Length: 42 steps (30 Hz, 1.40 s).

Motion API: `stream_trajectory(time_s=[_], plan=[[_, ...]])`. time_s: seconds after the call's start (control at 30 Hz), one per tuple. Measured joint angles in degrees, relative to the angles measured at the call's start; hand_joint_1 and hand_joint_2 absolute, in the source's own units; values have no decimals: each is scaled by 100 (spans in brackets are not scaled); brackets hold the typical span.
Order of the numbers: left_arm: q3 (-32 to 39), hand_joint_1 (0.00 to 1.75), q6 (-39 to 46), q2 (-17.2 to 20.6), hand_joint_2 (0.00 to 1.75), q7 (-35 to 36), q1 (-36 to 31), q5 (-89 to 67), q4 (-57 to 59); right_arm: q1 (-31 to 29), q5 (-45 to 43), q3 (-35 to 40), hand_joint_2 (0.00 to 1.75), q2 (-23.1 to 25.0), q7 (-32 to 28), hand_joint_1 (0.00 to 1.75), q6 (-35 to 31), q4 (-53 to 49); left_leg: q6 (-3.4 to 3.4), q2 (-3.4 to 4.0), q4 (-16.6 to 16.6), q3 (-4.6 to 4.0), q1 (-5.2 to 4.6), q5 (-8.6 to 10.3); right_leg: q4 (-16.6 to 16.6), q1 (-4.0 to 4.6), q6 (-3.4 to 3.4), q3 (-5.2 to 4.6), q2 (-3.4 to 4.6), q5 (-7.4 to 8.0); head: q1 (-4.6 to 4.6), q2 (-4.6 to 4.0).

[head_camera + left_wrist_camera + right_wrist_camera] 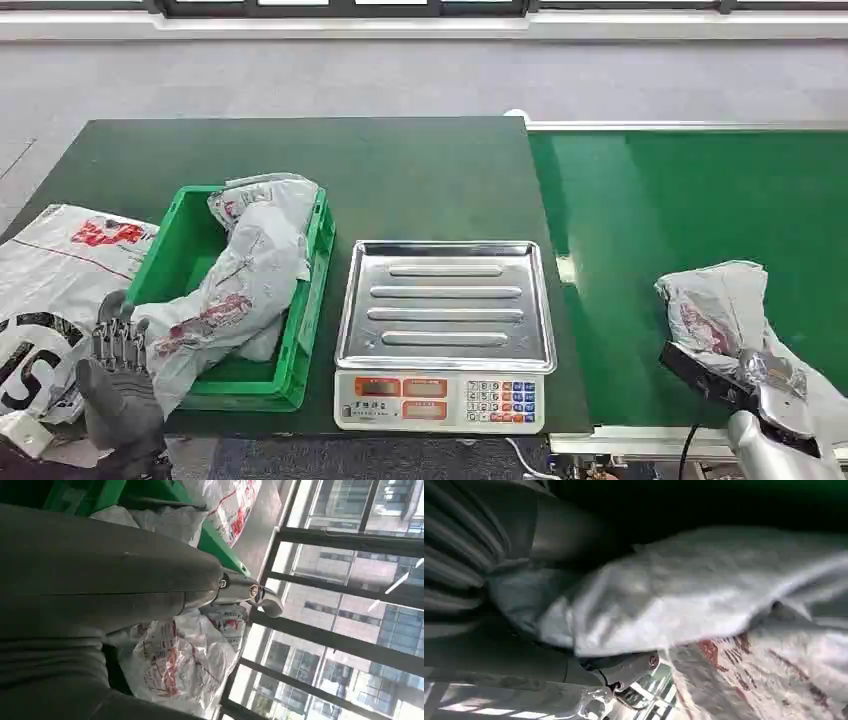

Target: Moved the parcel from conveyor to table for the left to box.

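Note:
A crumpled grey parcel [715,305] with red print lies on the green conveyor [680,200] at the right. My right hand [775,385] is at its near end. In the right wrist view the parcel [704,590] sits between the hand's fingers [554,535] and thumb [624,667], so the hand grips it. Another grey parcel [250,270] lies slumped in the green crate [312,290] on the dark green table [400,170]. My left hand [118,375] hangs at the crate's near left corner, fingers apart, beside that parcel's end [180,660] and holding nothing.
A scale with a steel tray [446,305] stands between the crate and the conveyor. A large white printed bag [60,260] lies left of the crate, over the table's edge. Behind the crate and scale the table top is bare.

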Motion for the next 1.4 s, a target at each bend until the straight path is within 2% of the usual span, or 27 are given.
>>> stream_trajectory(time_s=[0.1,0.2,0.27,0.33,0.47,0.6,0.77,0.87,0.97,1.13,1.17,1.2,1.4], plan=[[31,0,-2,-31,0,15,2,0,-20,61,28,0,175,101,-2,175,-293,-129,0,1,-1,-3,0,0,0,0,0,2,-1,0,0,0],[113,0,-4,-103,0,13,72,0,-109,93,35,0,175,258,-101,175,-1140,-405,-2,9,-4,-29,-1,-1,1,-2,0,-1,11,0,0,0],[182,0,-35,-179,0,0,130,-28,-199,117,-113,-4,175,386,-349,175,-1821,-781,-2,14,-4,-6,-1,-1,1,-1,0,-6,11,0,0,0],[240,0,-50,-255,0,-41,182,-98,-260,179,-336,-26,175,552,-672,175,-2323,-1345,0,11,-3,-1,-1,2,1,-1,0,-6,10,1,0,0],[308,0,54,-361,0,-168,202,-295,-291,443,-833,-52,175,878,-1200,175,-2660,-2640,-2,-7,-4,-2,1,4,1,0,-3,-4,-2,-2,0,0],[308,0,155,-393,0,-199,186,-369,-284,668,-912,-52,175,1108,-1274,175,-2684,-3563,-2,-2,-5,-1,1,3,1,0,-5,-5,0,-4,-2,0],[308,0,260,-391,0,-201,171,-376,-280,873,-1029,-44,175,1285,-1668,175,-2878,-4295,-2,1,-5,-2,0,3,1,-1,-5,-4,1,-3,0,0],[306,0,291,-389,0,-199,157,-339,-256,957,-1241,139,175,1353,-1806,175,-2709,-4799,-2,4,-5,-2,0,3,1,-1,-5,-3,1,-3,-2,0],[284,0,177,-382,0,-188,80,-232,-177,947,-1392,552,175,1455,-2010,175,-2455,-5059,-3,17,-7,1,3,3,1,2,-5,-1,11,-2,0,0],[282,0,175,-382,0,-188,72,-229,-170,945,-1392,582,175,1464,-2020,175,-2443,-5067,-3,18,-7,2,4,3,1,3,-6,-1,12,-2,0,0],[94,0,129,-376,0,-182,-144,-214,98,692,-1523,1771,175,1842,-2159,175,-2339,-5045,-15,21,-8,8,14,12,2,13,-13,-4,13,3,-2,0],[-11,0,129,-356,0,-181,-217,-201,201,482,-1642,2206,175,1985,-2190,175,-2249,-4937,-20,12,-8,9,18,16,3,17,-15,1,13,3,0,0],[-173,0,120,-206,0,-166,-434,-57,474,108,-2002,3007,175,2264,-2242,175,-1936,-4704,-24,11,-7,8,18,19,3,16,-18,-2,14,6,0,0]])
